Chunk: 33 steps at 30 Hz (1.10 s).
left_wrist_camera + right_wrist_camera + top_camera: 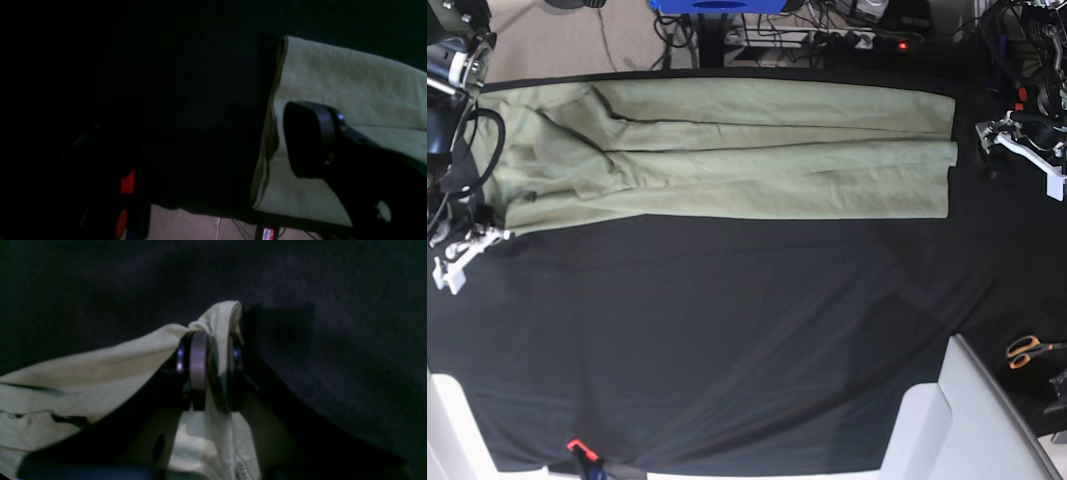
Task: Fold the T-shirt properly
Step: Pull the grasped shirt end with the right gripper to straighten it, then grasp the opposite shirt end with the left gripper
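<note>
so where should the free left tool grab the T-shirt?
Judging from the pictures, the T-shirt is best taken at its hem corner, coming in from the side across the black cloth. There the folded layers end in a straight free edge, right beside the open left tool.

right end effector (206, 373) clamped on cloth; left end effector (310, 140) wide open.
</note>
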Tool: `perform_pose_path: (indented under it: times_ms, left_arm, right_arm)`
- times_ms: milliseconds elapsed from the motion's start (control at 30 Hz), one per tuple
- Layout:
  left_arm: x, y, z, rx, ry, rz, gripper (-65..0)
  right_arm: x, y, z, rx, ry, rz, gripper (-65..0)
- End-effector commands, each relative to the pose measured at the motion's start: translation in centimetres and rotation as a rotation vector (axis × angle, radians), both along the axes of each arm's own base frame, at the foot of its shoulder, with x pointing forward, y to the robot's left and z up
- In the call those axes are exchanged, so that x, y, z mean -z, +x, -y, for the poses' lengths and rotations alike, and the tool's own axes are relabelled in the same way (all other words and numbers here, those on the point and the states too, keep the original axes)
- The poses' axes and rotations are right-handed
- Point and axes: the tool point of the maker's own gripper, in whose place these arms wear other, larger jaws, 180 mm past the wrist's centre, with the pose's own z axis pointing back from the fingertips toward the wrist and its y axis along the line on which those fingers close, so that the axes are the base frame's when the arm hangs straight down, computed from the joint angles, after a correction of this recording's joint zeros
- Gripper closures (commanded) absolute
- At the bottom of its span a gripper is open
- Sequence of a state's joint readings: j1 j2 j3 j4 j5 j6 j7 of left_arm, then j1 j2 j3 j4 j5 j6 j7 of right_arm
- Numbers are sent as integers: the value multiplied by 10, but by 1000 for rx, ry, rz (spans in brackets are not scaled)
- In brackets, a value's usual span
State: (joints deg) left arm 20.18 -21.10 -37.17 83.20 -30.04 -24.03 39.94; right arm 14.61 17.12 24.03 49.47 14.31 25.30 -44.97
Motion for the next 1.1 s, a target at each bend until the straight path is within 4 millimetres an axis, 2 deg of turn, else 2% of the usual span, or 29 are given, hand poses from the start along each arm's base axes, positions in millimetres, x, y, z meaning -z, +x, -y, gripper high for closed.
perform_pose_path:
  times_ms: [0, 133, 333, 533, 600, 667, 733, 800, 900, 1000, 1067]
  left_arm:
    - [-12, 7, -6, 9, 24, 33, -647]
    - [-11, 7, -5, 12, 23, 32, -647]
    - [-12, 7, -6, 11, 23, 33, -647]
    - [-12, 7, -6, 9, 24, 33, -647]
    - [-11, 7, -5, 10, 22, 33, -647]
    - [-11, 7, -4, 13, 21, 31, -647]
    - [-10, 7, -4, 12, 19, 31, -647]
    - [-6, 8, 3, 36, 13, 19, -645]
    - [-3, 9, 9, 56, 8, 10, -645]
    - [-4, 10, 13, 56, -13, 25, -645]
    - [-7, 14, 30, 127, -70, 57, -650]
  right_arm:
    - [-17, 17, 14, 16, -22, 58, -77]
    - [-17, 16, 27, 126, -49, 45, -77]
    - [-18, 16, 30, 152, -52, 45, -77]
    - [-21, 13, 44, 241, -26, 83, -86]
    - [-22, 14, 45, 243, -27, 86, -138]
    - [-23, 14, 45, 244, -29, 91, -239]
    - [-32, 19, 51, 243, -57, 135, -345]
    - [-45, 16, 60, 233, -110, 188, -416]
    - [-80, 10, 67, 265, -180, 350, -422]
    - [-111, -18, 70, 347, -243, 506, -434]
    - [-114, -38, 62, 327, -280, 523, -434]
